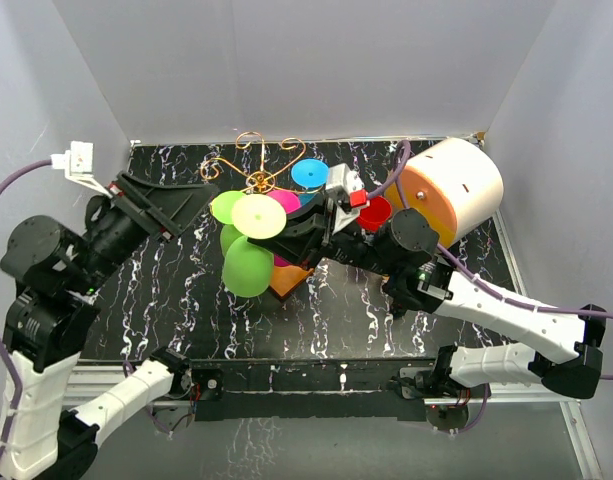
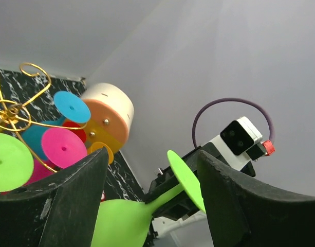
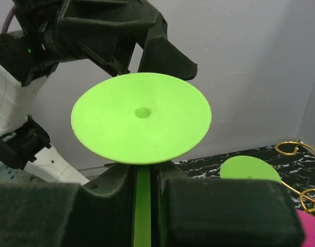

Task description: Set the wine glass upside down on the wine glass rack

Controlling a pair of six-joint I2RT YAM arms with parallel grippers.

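My right gripper [image 3: 143, 180] is clamped on the stem of the green wine glass [image 3: 142, 121], just under the foot. That keeps the foot uppermost and the bowl below, which I judge is how a scroll arm has to receive it. In the top view the wine glass rack [image 1: 258, 182] stands near at my 11 o'clock, hung with other glasses [image 1: 309, 173]. My left gripper [image 1: 191, 205], jaws apart and empty, sits at the rack's 9 o'clock.
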